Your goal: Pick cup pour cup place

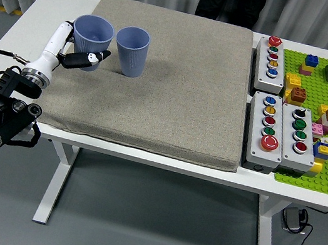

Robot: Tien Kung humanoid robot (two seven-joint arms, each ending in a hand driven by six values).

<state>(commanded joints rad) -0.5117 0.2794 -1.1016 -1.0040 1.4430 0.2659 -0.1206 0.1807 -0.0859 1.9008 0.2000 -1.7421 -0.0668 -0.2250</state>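
Left of the standing blue ribbed plastic cup (131,51): matching second cup (93,32), gripped upright by left hand (77,56), apparently positioned for pouring.

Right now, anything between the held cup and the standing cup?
Nothing. In the head view, only a narrow strip of bare grey mat separates the held cup in the left hand from the standing cup.

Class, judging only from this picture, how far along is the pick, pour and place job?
Done: the pick. The left hand grips one blue cup, held upright just left of the second blue cup, which stands on the grey mat. In hand: the gripped cup is beside the other, untilted. Left: pouring and placing. Whether it holds anything cannot be seen.
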